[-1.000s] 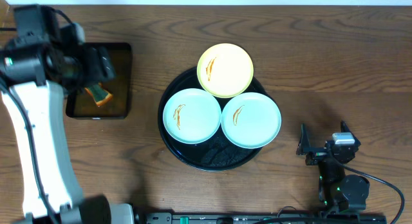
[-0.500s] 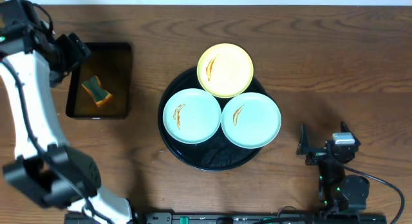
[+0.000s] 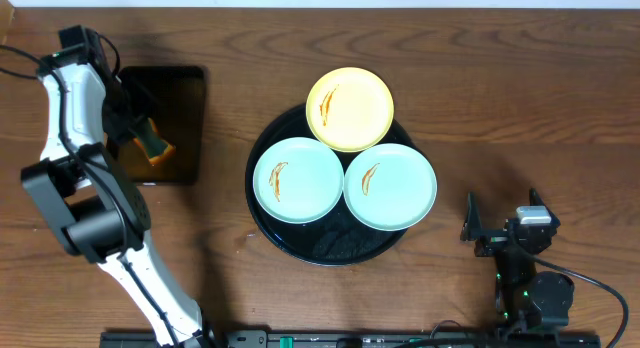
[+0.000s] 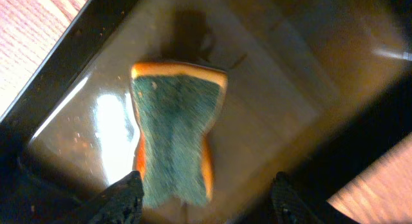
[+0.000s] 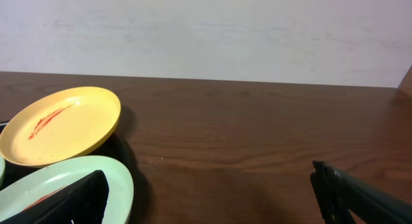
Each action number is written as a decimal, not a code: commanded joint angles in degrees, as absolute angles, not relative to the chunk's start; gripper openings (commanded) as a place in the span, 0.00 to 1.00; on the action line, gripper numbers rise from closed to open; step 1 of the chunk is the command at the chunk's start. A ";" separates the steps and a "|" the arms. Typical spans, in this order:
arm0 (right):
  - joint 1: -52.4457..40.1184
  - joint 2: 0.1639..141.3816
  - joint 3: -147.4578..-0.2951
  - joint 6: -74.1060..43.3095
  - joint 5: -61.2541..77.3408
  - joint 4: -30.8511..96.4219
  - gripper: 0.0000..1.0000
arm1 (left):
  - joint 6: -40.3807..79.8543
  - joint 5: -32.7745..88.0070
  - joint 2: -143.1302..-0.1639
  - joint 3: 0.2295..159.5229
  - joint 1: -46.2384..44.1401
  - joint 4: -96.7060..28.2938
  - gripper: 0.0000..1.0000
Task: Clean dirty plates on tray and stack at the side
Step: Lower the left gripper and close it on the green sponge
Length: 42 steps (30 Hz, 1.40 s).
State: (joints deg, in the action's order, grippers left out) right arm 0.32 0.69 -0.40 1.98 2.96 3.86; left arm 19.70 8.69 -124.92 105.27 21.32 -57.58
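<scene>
Three dirty plates sit on the round black tray point(image 3: 330, 246): a pale yellow plate point(image 3: 349, 109) at the back and two mint-blue plates point(image 3: 297, 179) point(image 3: 390, 185) in front, each with an orange-brown smear. The yellow plate point(image 5: 61, 125) and one mint plate point(image 5: 71, 185) also show in the right wrist view. My left gripper point(image 3: 133, 133) is open over the small rectangular black tray point(image 3: 185, 118), its fingers point(image 4: 205, 198) on either side of the near end of a green-and-orange sponge point(image 4: 175, 140). My right gripper point(image 3: 505, 226) is open and empty, right of the round tray.
The sponge point(image 3: 155, 145) lies in the rectangular tray at the left of the wooden table point(image 3: 520, 108). A pale wall stands behind the table's far edge in the right wrist view point(image 5: 206, 31).
My left arm has come down over the rectangular tray, close to the sponge. The right arm and the plates have not moved.
</scene>
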 commanded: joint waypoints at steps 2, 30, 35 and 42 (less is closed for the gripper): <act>0.78 0.38 -0.32 2.42 2.83 4.10 0.99 | 17.69 3.70 -127.61 106.19 21.47 -57.25 0.63; 0.78 0.38 -0.32 2.42 2.83 4.10 0.99 | 9.65 5.52 -128.35 98.59 21.47 -52.40 0.07; 0.78 0.38 -0.32 2.42 2.83 4.10 0.99 | 9.65 6.46 -124.55 99.77 21.47 -53.25 0.07; 0.78 0.38 -0.32 2.42 2.83 4.10 0.99 | 9.72 13.39 -112.01 99.90 21.41 -50.43 0.07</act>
State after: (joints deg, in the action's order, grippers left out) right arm 0.32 0.69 -0.40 1.98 2.96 3.86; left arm 10.07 9.67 -120.14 98.80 21.32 -51.44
